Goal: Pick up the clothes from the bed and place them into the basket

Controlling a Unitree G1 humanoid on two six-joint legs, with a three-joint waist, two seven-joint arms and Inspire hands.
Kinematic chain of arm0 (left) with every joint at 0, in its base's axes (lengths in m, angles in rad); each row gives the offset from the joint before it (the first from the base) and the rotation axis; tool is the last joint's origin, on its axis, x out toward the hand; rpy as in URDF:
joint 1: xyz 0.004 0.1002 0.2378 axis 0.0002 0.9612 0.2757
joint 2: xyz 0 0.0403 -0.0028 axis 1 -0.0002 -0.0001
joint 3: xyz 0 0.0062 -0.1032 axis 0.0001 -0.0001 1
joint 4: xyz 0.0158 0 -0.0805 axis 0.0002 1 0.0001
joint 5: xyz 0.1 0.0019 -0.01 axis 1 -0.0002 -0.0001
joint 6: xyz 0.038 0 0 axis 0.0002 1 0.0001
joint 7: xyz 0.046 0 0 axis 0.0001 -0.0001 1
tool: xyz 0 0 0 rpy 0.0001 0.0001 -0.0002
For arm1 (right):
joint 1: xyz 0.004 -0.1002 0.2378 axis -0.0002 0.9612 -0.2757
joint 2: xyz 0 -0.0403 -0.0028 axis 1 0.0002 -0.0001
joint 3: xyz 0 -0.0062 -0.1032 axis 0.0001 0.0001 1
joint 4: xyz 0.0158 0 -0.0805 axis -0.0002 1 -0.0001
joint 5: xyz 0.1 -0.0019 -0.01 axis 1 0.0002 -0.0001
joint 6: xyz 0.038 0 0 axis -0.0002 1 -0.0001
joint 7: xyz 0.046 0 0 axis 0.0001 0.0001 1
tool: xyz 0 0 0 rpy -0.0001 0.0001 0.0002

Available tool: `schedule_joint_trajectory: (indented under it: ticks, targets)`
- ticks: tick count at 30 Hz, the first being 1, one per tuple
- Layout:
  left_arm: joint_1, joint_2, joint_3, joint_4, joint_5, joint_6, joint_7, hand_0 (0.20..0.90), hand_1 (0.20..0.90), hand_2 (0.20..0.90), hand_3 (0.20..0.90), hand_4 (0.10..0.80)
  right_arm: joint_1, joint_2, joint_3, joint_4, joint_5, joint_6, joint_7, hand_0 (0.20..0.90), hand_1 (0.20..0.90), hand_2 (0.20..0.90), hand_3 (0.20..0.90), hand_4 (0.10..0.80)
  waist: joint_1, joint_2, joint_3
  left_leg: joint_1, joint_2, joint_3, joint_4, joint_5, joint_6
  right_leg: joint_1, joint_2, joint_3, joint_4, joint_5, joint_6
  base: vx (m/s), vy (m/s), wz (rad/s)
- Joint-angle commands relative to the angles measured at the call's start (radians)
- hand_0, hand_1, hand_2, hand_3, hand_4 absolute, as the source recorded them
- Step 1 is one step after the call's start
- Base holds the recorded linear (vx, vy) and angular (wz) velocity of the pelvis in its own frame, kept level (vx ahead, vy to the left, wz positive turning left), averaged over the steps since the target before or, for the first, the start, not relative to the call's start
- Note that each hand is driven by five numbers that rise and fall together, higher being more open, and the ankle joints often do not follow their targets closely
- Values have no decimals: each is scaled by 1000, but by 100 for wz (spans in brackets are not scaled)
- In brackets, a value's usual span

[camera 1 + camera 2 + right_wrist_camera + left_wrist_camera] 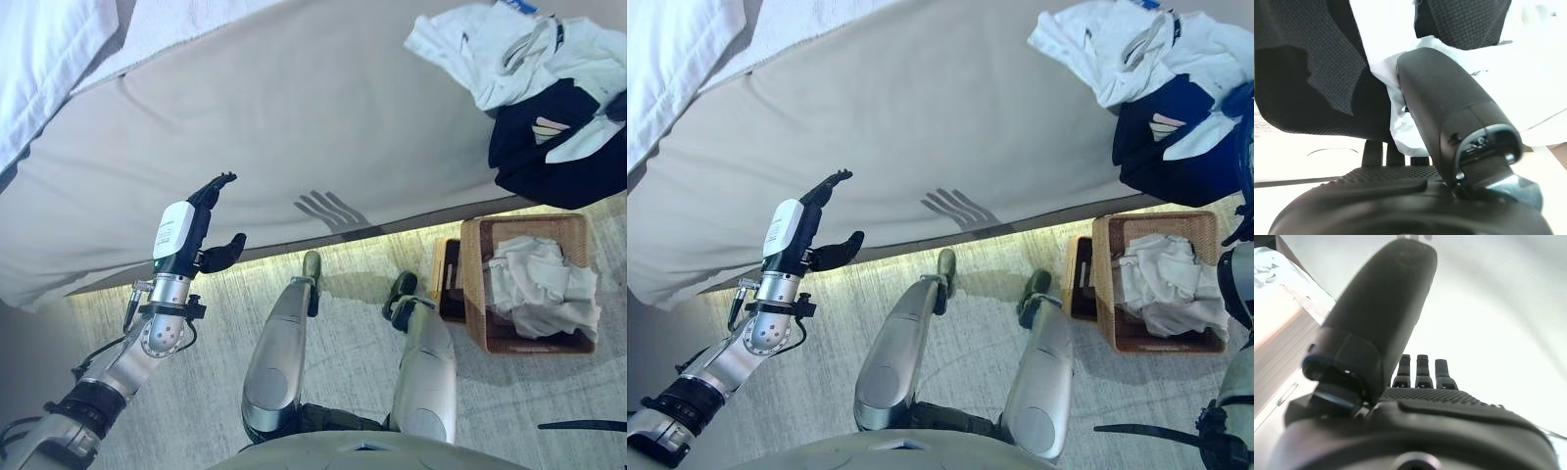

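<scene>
A pile of white and navy clothes (534, 88) lies at the right end of the beige bed (294, 127), hanging over its front edge. A wicker basket (478, 294) stands on the floor just below the pile and holds crumpled white cloth (539, 284). My left hand (191, 230) is open and empty, raised over the bed's front edge far to the left of the pile. My right hand (1449, 132) is in among the pile, with dark mesh cloth (1308, 73) and white cloth (1400, 127) pressed against it.
A second wicker basket (451, 279) stands against the basket's left side. A white pillow (39, 59) and a white towel (167, 20) lie at the bed's far left. Grey carpet (353, 264) runs along the bed's front.
</scene>
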Motion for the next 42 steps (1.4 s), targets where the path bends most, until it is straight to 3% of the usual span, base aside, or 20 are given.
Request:
schedule_joint_trajectory:
  ticks: [1,11,21,30,35,42]
  targets:
    - [0,4,22,-46,-31,-43,29,900,900,900,900,800,-113,-146,51,-38,-43,-71,-59,300,300,300,200,100,2,-29,-69,14,-3,-54,-70,32,-1,96,70,-86,13,-83,-46,65,37,4]
    - [10,-30,11,3,-23,-49,8,900,900,900,900,800,-129,-158,52,-21,9,-108,-22,300,300,300,200,100,22,-68,-140,109,0,-68,-156,47,-16,225,90,-106,-110,-63,-41,80,34,6]
    - [42,-69,-17,98,-8,-28,1,900,900,900,900,800,-122,-167,46,-32,50,-147,12,300,300,300,200,100,7,-108,-246,252,4,-58,-324,82,-33,379,111,-107,-304,-21,-6,96,54,2]
    - [24,-101,-27,173,2,-26,-14,900,900,900,900,800,-122,-209,39,-80,95,-196,24,300,300,300,200,100,-60,-152,-397,371,14,-8,-407,73,-22,468,115,-71,-418,37,37,79,69,-8]
    - [-14,-112,-35,210,-17,-22,-29,900,900,900,900,800,-122,-240,32,-115,106,-193,28,300,300,300,200,100,-99,-163,-440,420,22,19,-428,58,-17,492,118,-35,-438,53,53,31,40,-14]
    - [-36,-127,-22,245,10,-82,-34,900,900,900,900,800,-74,-301,-7,-177,122,-198,35,300,300,300,200,100,-155,-170,-477,477,30,59,-486,59,-18,504,117,24,-483,94,83,-14,30,-19]
